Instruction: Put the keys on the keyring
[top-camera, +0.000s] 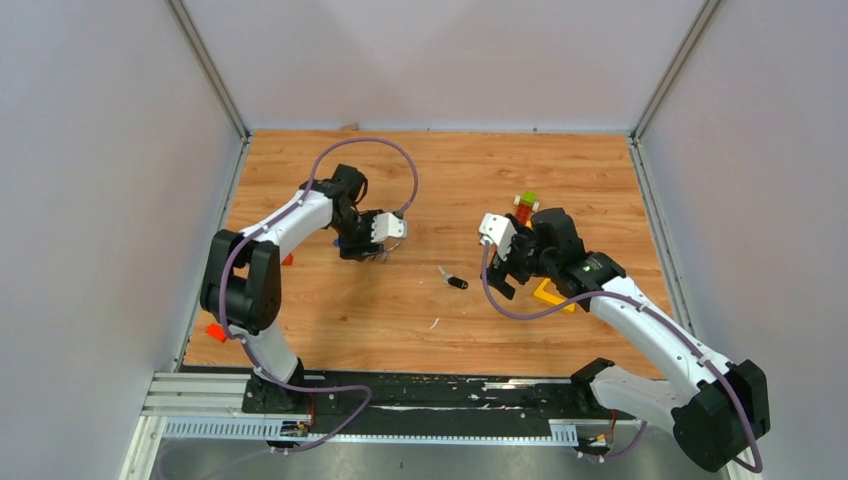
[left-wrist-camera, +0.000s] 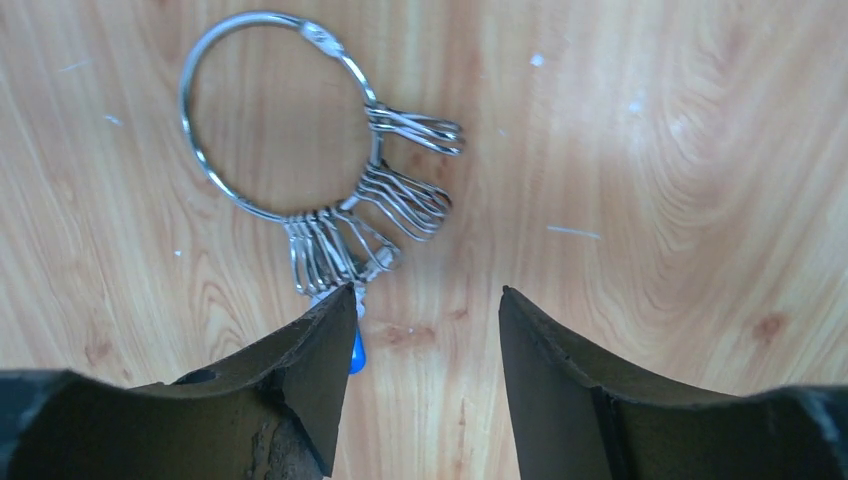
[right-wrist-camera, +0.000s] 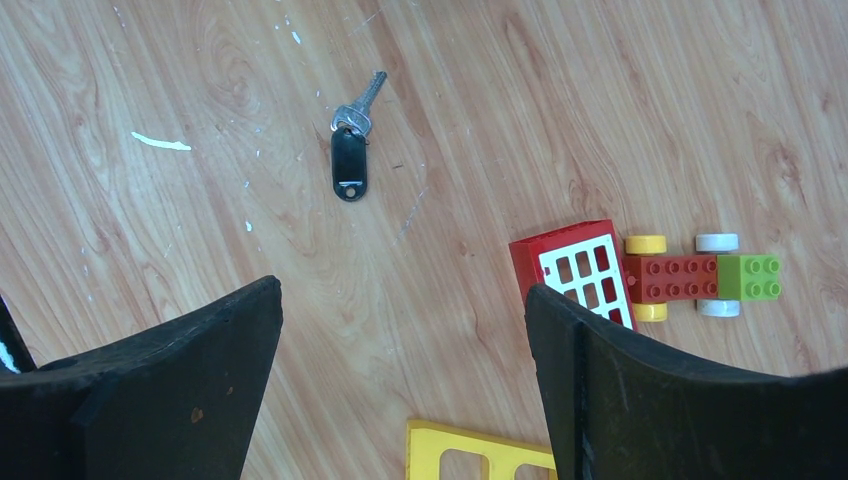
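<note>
Keyring: thin silver wire ring with a bunch of small wire loops, flat on the tabletop. It lies just ahead of the left fingers, off toward their left tip. A blue tag peeks out beside that tip. Left fingers spread, holding nothing.

Key: silver blade, black plastic head, flat on the tabletop. It lies well ahead of the right fingers and nearer their left tip. Right fingers spread wide, holding nothing. Toy blocks and yellow frame lie nearer, toward the right tip.

Step in hand, as judged: approach, with nothing gripped yet.

Next move, as judged: the left fingers go down to the keyring and close to steady the ring, while the right arm stays still.
</note>
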